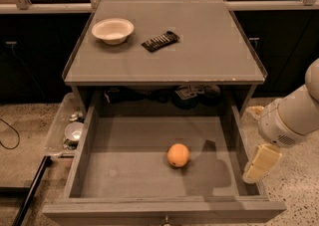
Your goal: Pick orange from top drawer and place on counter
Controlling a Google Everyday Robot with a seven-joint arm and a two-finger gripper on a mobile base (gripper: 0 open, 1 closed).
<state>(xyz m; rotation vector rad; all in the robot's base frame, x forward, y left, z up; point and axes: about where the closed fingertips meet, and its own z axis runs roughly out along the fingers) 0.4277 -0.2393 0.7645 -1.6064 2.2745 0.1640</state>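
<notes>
The small round orange fruit (178, 155) lies in the open grey wooden drawer (99, 170) under the grey bench's (199, 60) front edge, with the cream gripper (260, 164) outside its right wall, jaws impossible to tell, likely staged to reach in.

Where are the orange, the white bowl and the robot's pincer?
orange (178, 155): camera view, middle of the fruit.
white bowl (112, 30): camera view, its hollow inside.
pincer (259, 166): camera view, pale lower end, just outside the right wall of the top drawer (124, 170).
</notes>
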